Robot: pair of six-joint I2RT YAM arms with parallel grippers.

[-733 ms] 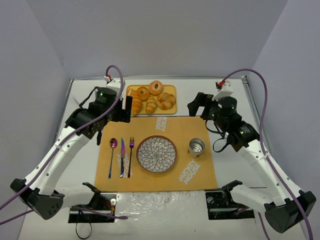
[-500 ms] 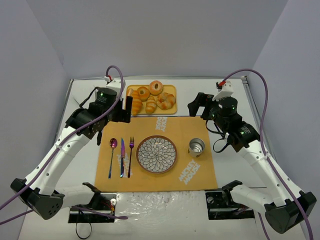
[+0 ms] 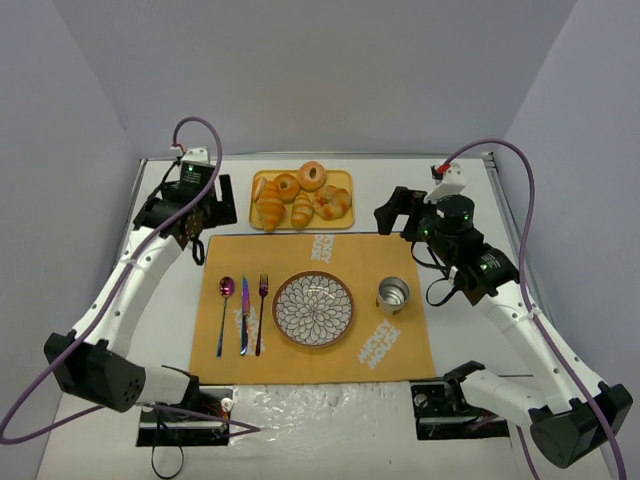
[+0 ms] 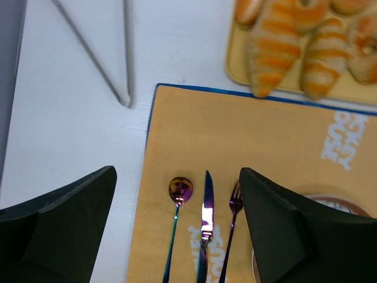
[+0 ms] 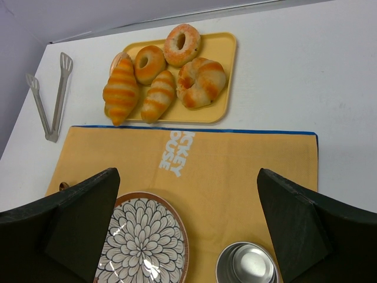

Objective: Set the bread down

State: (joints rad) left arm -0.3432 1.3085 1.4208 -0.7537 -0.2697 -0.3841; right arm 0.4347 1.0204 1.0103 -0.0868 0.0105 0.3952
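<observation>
Leftward our left tool [image 4: 177, 172] has swung, away from the tray [image 5: 227, 47], spread and empty; the right tool [image 5: 187, 172] gapes empty too. We see the bread [image 5: 121, 88] lying on that far tray (plate [image 5: 144, 239] bare), so we judge everything remains undone.

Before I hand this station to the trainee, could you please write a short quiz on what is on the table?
1. True or false: the plate already has food on it.
2. Which lies on the bare table beside the tray? A tongs, B cup, C fork.
3. Fill in: ___ striped rolls lie on the tray.
Key: 1 false; 2 A; 3 two.
</observation>
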